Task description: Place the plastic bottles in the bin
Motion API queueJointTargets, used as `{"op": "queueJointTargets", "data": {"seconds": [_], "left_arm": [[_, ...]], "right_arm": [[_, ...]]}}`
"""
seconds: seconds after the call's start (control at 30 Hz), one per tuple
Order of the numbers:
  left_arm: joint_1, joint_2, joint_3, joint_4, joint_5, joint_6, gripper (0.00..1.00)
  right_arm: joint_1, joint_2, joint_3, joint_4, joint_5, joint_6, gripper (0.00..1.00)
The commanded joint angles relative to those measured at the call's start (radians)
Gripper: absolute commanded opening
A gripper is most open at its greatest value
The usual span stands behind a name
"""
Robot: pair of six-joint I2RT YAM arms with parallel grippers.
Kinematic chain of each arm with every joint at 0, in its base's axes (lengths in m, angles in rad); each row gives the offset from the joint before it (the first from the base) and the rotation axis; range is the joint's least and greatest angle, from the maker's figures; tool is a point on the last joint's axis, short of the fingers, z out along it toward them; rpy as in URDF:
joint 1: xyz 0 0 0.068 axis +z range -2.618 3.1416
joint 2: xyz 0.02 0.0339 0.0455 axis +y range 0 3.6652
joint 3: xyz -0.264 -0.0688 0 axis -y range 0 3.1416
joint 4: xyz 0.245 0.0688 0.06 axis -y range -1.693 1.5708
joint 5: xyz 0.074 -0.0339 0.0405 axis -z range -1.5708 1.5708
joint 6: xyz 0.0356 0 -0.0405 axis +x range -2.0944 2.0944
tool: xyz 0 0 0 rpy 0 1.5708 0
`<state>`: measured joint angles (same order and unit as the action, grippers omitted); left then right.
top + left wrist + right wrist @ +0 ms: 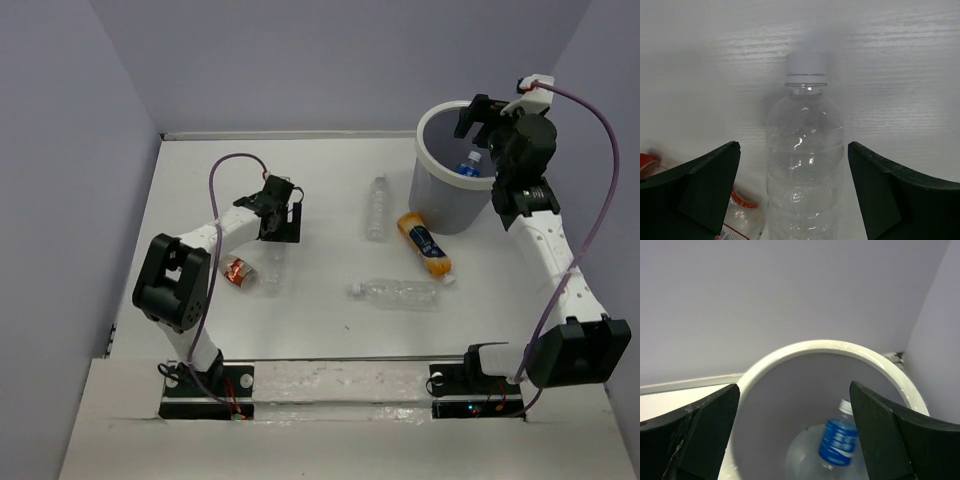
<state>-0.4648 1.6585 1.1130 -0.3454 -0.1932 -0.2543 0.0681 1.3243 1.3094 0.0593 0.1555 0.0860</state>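
My left gripper (282, 232) is open and low over a clear, white-capped bottle (272, 270). In the left wrist view the gripper (794, 146) has a finger on each side of that bottle (805, 170) without touching it. A red-capped bottle (238, 271) lies just to its left and also shows in the left wrist view (742, 210). My right gripper (487, 122) is open and empty above the bin (430, 190). In the right wrist view the gripper (794, 390) is over the bin's white rim (790, 352), and a blue-labelled bottle (839, 440) lies inside. An orange bottle (425, 243) lies at the bin's foot.
A clear bottle (376, 207) lies left of the bin. Another clear bottle (395, 292) lies on its side mid-table. Grey walls close in the table at the back and sides. The right arm's cable loops beside the right wall.
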Motion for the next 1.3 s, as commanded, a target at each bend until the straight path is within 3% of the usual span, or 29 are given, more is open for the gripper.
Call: {"op": "queueJointTargets", "data": {"seconds": [0.0,0.07,0.17,0.2,0.27,0.47,0.57,0.7,0.77,0.8,0.87,0.9,0.93,1.17,1.27], "left_arm": [[-0.005,0.069,0.062,-0.044,0.003,0.024,0.95],[-0.005,0.090,0.073,-0.044,0.017,0.024,0.91],[-0.005,0.093,0.073,-0.033,0.031,0.015,0.70],[-0.005,0.092,0.074,-0.032,0.032,0.012,0.55],[-0.005,0.069,0.079,-0.030,0.034,0.007,0.46],[-0.009,-0.078,0.146,0.005,0.187,-0.033,0.46],[-0.032,-0.147,0.272,0.049,0.280,-0.083,0.46],[-0.107,-0.192,0.410,0.253,0.313,-0.163,0.46],[-0.156,-0.178,0.490,0.327,0.308,-0.197,0.46],[-0.170,-0.169,0.517,0.403,0.298,-0.207,0.46],[-0.195,-0.123,0.589,0.472,0.282,-0.227,0.46],[-0.222,-0.105,0.613,0.535,0.247,-0.246,0.46],[-0.238,-0.086,0.631,0.568,0.229,-0.252,0.45],[-0.348,0.176,0.851,0.770,0.092,-0.298,0.45],[-0.386,0.320,1.051,0.818,0.029,-0.297,0.45]], "right_arm": [[0.010,-0.126,0.027,0.025,-0.264,0.125,0.96],[0.022,-0.160,-0.001,0.028,-0.327,0.197,0.96],[0.048,-0.215,-0.082,0.028,-0.410,0.266,0.95],[0.061,-0.240,-0.131,0.027,-0.444,0.282,0.95],[0.071,-0.263,-0.188,0.030,-0.488,0.329,0.95],[0.180,-0.356,-0.378,0.043,-0.585,0.370,0.93],[0.180,-0.454,-0.465,0.047,-0.570,0.421,0.93],[0.180,-0.612,-0.584,0.033,-0.547,0.475,0.88],[0.180,-0.663,-0.628,0.002,-0.570,0.482,0.79],[0.190,-0.700,-0.659,-0.016,-0.597,0.485,0.63],[0.190,-0.727,-0.688,-0.042,-0.646,0.482,0.43],[0.190,-0.752,-0.714,-0.053,-0.675,0.482,0.28],[0.190,-0.769,-0.728,-0.056,-0.680,0.485,0.22],[0.190,-0.908,-0.779,-0.187,-0.702,0.465,0.16],[0.190,-0.944,-0.783,-0.245,-0.697,0.446,0.16]]}}
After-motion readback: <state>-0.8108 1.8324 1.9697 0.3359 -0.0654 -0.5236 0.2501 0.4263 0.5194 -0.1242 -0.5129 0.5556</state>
